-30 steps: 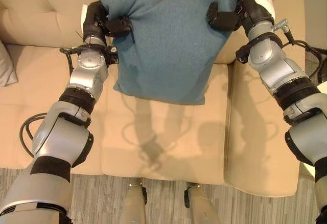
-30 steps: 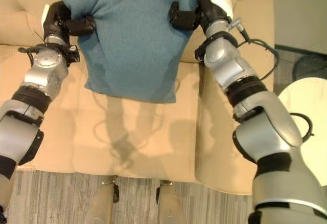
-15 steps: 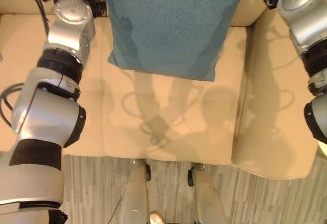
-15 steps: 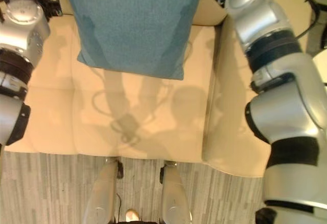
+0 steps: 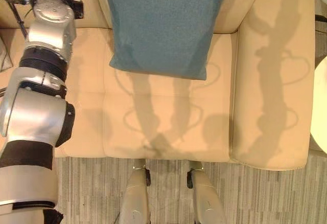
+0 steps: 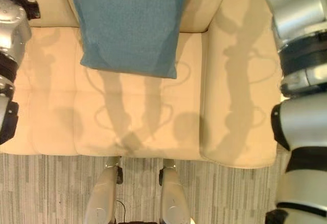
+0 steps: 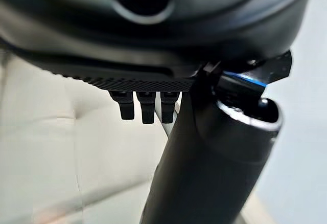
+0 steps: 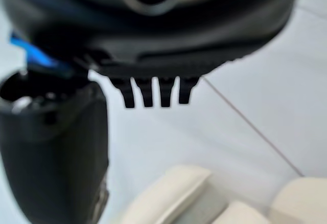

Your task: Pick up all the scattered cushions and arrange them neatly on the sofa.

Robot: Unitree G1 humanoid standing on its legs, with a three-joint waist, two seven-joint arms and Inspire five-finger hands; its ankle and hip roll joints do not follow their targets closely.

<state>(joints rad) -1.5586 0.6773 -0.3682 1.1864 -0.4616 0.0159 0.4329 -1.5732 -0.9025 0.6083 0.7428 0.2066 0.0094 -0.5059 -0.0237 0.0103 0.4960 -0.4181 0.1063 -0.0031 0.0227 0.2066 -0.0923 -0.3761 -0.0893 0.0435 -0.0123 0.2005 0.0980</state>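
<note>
Looking down through the head cameras, I see the cream sofa (image 5: 168,127) across the whole scene, its seat panels bare and its armrest (image 5: 271,81) on my right. A blue cushion (image 5: 161,24) stands against the backrest, its lower edge resting on the middle seat panel, its top running out past the upper edge. At far left, a sliver of a grey cushion (image 5: 4,55) lies on the seat. Grey striped floor (image 5: 87,188) runs along the sofa front. My left hand (image 7: 148,104) shows in its wrist view with short dark fingers pointing over cream upholstery, nothing in them. My right hand (image 8: 153,88) likewise has straight fingers, holding nothing, in front of a pale wall.
</note>
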